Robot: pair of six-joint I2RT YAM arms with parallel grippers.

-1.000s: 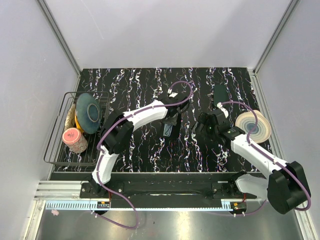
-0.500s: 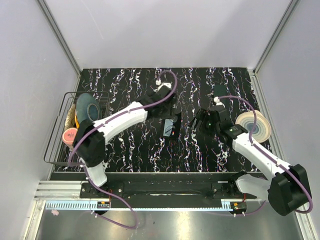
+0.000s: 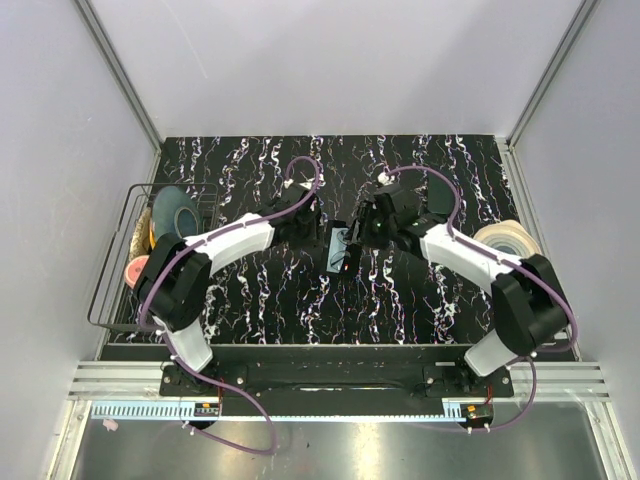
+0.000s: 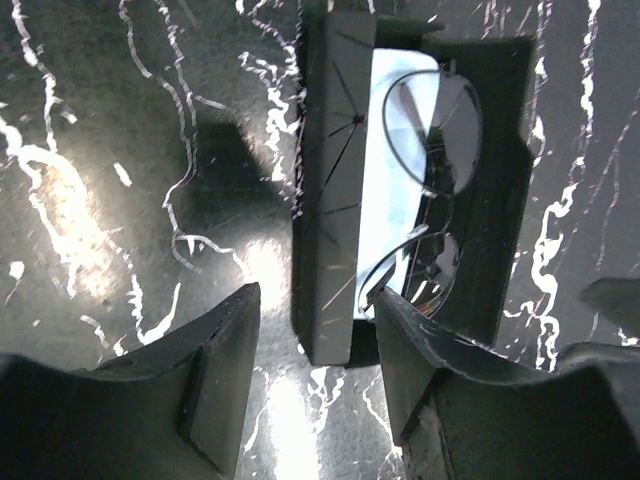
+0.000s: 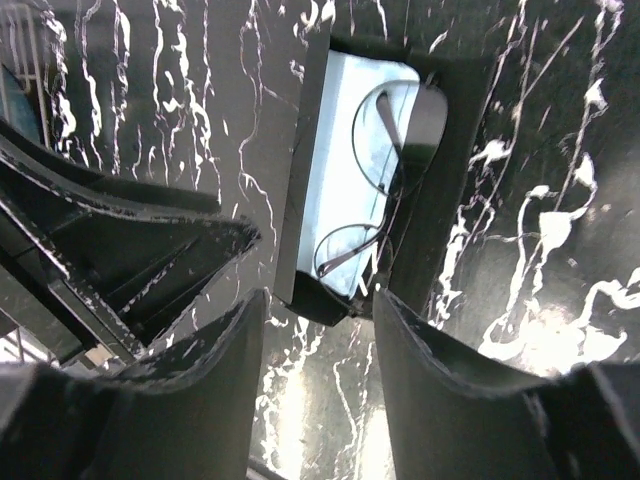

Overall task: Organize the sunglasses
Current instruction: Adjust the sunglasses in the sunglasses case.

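Observation:
A black sunglasses case (image 3: pixel 340 250) lies open on the black marbled table, mid-table. Thin wire-framed sunglasses (image 4: pixel 432 130) lie folded inside it on the pale blue lining (image 5: pixel 350 130). My left gripper (image 3: pixel 314 233) is just left of the case, open, with the case's raised flap (image 4: pixel 335 180) right ahead of its empty jaws (image 4: pixel 315 385). My right gripper (image 3: pixel 366 231) is at the case's right side, also open and empty (image 5: pixel 318 390). The case's near end (image 5: pixel 330 300) sits just beyond its fingertips. The left gripper's fingers (image 5: pixel 150 250) show at the left of the right wrist view.
A wire dish rack (image 3: pixel 110 290) stands at the table's left edge. It holds a teal plate (image 3: pixel 178 215) and a pink cup (image 3: pixel 140 270). A pale round disc with coloured rings (image 3: pixel 512 245) lies at the right edge. Grey walls enclose the table.
My right arm has moved a little left, closer to the case. My left gripper has drawn back to the case's left side.

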